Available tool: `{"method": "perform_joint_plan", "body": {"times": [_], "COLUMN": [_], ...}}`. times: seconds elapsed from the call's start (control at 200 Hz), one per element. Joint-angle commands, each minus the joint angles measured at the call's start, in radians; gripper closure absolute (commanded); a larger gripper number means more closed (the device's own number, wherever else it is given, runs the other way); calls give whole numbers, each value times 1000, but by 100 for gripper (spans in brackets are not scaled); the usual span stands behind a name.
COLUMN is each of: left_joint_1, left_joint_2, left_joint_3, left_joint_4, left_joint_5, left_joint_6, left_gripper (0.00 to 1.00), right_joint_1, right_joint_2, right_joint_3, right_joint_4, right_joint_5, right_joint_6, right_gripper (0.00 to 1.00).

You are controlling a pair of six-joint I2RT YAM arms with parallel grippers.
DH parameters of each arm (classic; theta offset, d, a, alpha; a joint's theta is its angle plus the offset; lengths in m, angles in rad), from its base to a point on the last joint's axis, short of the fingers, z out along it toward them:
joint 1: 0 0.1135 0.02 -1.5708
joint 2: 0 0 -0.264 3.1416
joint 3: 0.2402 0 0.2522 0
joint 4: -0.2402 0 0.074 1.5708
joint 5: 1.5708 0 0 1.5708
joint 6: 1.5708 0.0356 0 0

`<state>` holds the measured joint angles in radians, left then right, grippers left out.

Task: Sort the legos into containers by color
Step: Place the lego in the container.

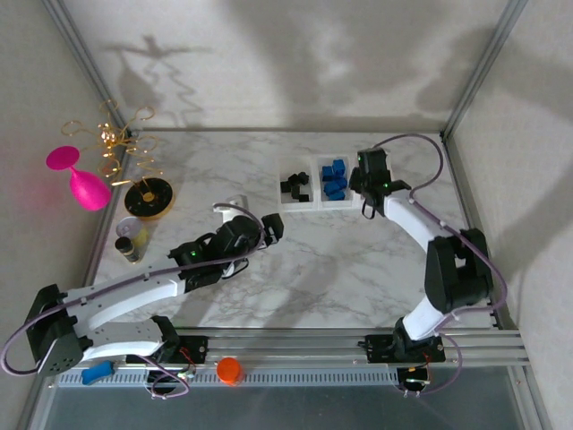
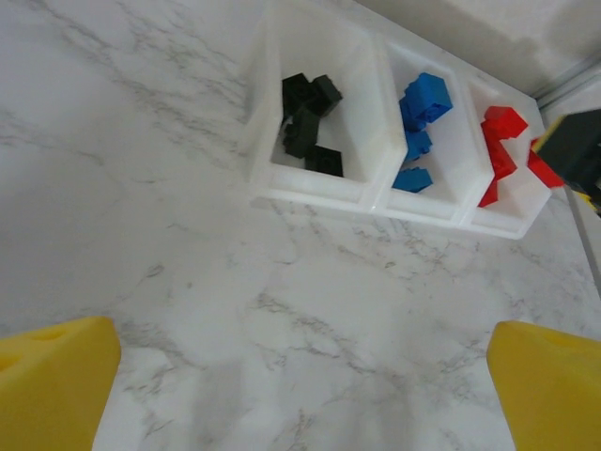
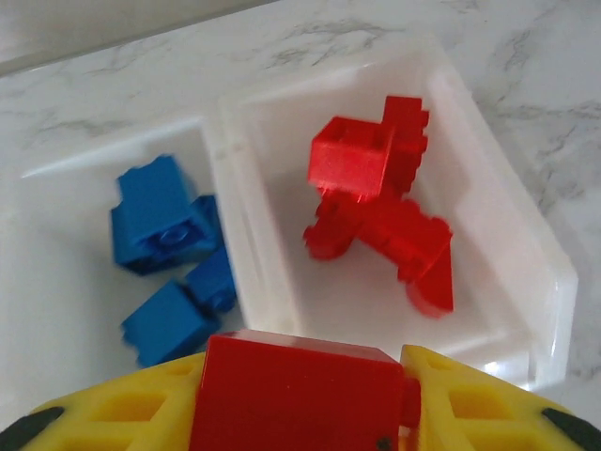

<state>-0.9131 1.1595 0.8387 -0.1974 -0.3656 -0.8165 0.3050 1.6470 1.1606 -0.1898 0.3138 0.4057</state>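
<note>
Now a small red plastic brick (image 3: 296, 385) is being squeezed by the right gripper (image 3: 300, 413) at the frame's bottom edge; the see-through white bin (image 3: 531, 263) of red bricks (image 3: 376, 207) is being faced, straight ahead, upper right.

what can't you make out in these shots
- Top view: the right gripper covers the right end of the translucent white plastic bin row.
- Right wrist view: the held red plastic brick is cut by the bottom edge, so its length is unclear.
- Left wrist view: the black plastic bricks merge into one dark pile, uncountable. The yellow fingers of the open left gripper are cut off at the corners.
</note>
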Motion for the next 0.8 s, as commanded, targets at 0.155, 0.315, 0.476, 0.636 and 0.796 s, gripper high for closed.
{"method": "perform_joint_plan", "body": {"times": [0.155, 0.315, 0.476, 0.636, 0.796], "left_joint_1": [10, 14, 17, 24, 59], "left_joint_2": [73, 90, 90, 62, 20], "left_joint_3": [51, 53, 57, 47, 37], "left_joint_4": [96, 108, 105, 107, 84], "left_joint_5": [22, 24, 27, 11, -68], "left_joint_6": [43, 42, 39, 45, 89], "left_gripper": [0, 0, 0, 0, 0], "right_joint_1": [-106, -118, -118, -118, -128], "right_joint_2": [180, 225, 223, 134, 6], "right_joint_3": [168, 207, 231, 194, 115], "right_joint_4": [-8, 0, -23, -23, -22], "right_joint_5": [-20, -56, -74, -87, -35], "right_joint_6": [-33, -42, -42, -36, -24], "right_gripper": [67, 54, 41, 32, 15]}}
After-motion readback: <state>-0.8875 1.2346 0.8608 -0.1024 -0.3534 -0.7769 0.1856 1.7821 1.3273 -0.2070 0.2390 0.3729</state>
